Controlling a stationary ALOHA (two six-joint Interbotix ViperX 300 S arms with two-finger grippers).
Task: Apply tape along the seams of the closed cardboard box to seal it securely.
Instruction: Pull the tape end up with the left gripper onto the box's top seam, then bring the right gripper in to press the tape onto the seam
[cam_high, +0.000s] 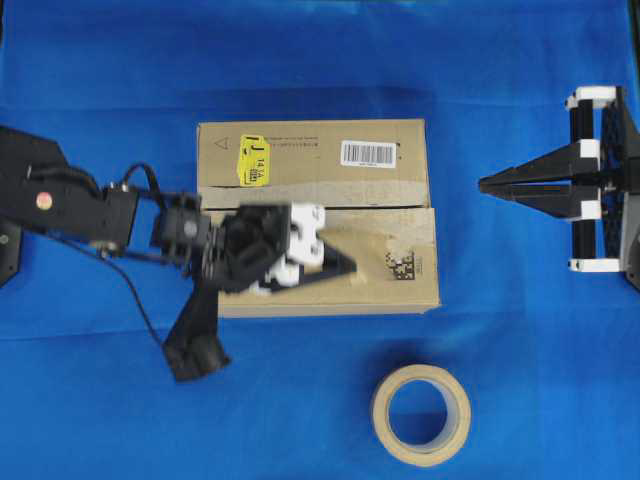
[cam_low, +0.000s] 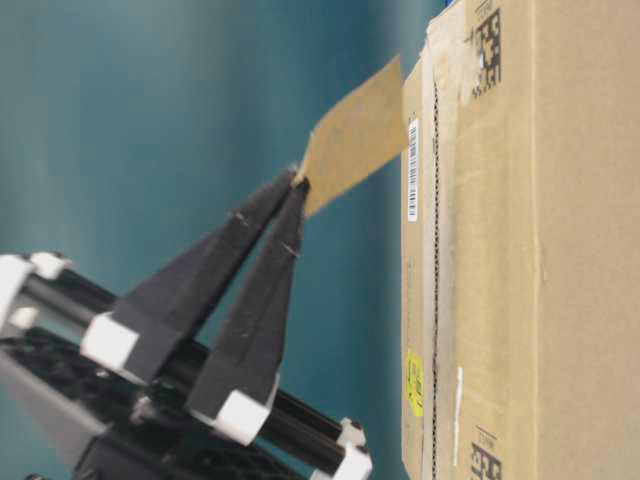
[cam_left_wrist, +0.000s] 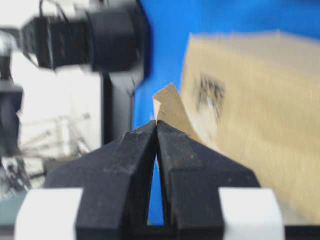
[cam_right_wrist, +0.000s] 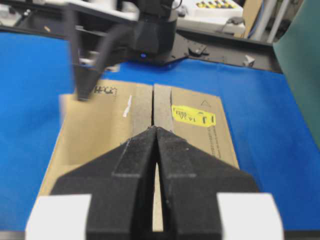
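Observation:
The brown cardboard box (cam_high: 310, 150) lies in the middle of the blue table, flaps closed. Its seam (cam_high: 330, 207) runs left to right, edged with pale old tape. My left gripper (cam_high: 352, 266) hovers over the box's near flap, shut on a corner of a squarish tan piece of tape (cam_high: 375, 248). The table-level view shows that tape (cam_low: 355, 145) sticking out from the pinched tips (cam_low: 298, 180), off the box (cam_low: 520, 250). In the left wrist view the tape (cam_left_wrist: 170, 107) rises from the closed tips (cam_left_wrist: 157, 122). My right gripper (cam_high: 482, 185) is shut and empty, right of the box, pointing along the seam (cam_right_wrist: 152, 102).
A beige tape roll (cam_high: 421, 414) lies flat on the table in front of the box. The box top carries a yellow sticker (cam_high: 253, 160), a white barcode label (cam_high: 368, 153) and a square code (cam_high: 401, 264). Blue cloth covers the table all round.

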